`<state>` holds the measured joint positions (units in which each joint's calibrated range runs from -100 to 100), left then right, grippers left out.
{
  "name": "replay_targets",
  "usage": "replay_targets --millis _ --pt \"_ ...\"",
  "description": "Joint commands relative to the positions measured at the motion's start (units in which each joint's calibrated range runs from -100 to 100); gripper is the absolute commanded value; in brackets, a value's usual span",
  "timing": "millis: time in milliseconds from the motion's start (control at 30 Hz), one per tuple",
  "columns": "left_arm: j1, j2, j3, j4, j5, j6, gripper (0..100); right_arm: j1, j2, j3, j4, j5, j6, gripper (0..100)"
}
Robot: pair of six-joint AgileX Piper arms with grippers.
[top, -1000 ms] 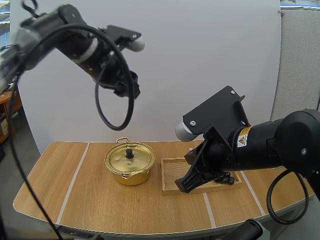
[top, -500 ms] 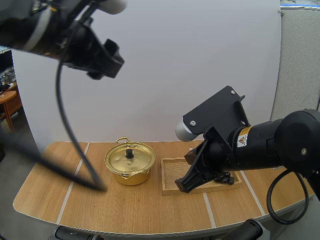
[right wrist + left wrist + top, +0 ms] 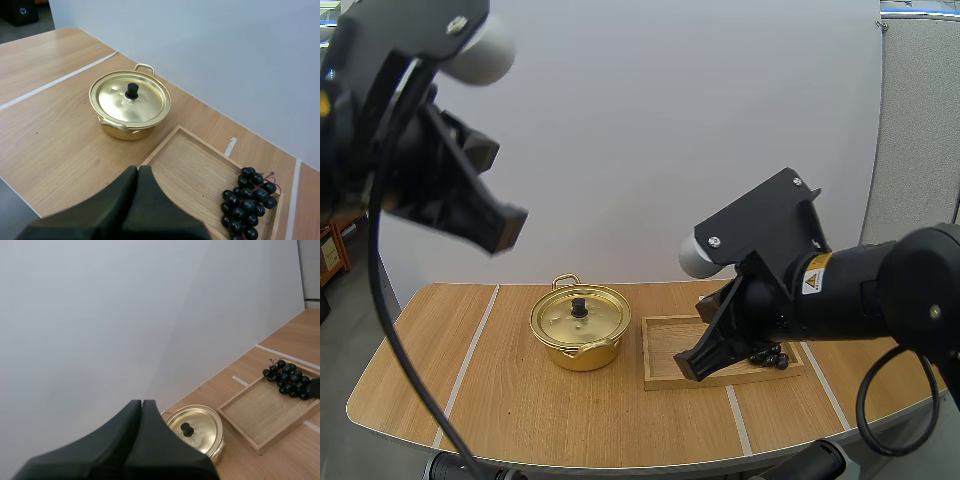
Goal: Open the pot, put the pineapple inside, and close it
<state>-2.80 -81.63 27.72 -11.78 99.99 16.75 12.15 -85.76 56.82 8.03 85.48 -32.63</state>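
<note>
Swinging up and back from the pot (image 3: 580, 338), my left claw (image 3: 141, 407) is farther from it than a second ago, fingers pressed together and empty, so the opening looks not yet begun. Right claw (image 3: 138, 172), likewise closed on nothing, hovers over the tray (image 3: 665, 352) beside the pot. The lid (image 3: 570, 312) is on, and the grapes (image 3: 250, 200) lie on that tray.

Pot (image 3: 582, 355): shiny gold, lid (image 3: 560, 318) the same gold. Lid knob (image 3: 579, 305): black.
Tray (image 3: 665, 352): pale wood, fine grain.
Grapes (image 3: 250, 202): near-black, reddish stem.
Desk (image 3: 470, 390): mid-brown wood grain, crossed by pale stripes.
Left fingers (image 3: 125, 445) and right fingers (image 3: 122, 207): plain black.
Right arm (image 3: 880, 295): black, with a yellow warning label (image 3: 813, 283).
</note>
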Motion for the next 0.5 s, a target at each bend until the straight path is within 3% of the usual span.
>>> replay_targets --millis 0,467 --pt "-0.18 -3.91 3.06 -1.82 0.01 -0.61 0 -0.91 -2.12 -0.21 0.57 -0.99 0.23 0" --pt "-0.18 -18.37 18.02 -5.17 -0.58 -1.93 0 -2.03 -3.90 -0.21 1.38 -3.38 0.23 0"
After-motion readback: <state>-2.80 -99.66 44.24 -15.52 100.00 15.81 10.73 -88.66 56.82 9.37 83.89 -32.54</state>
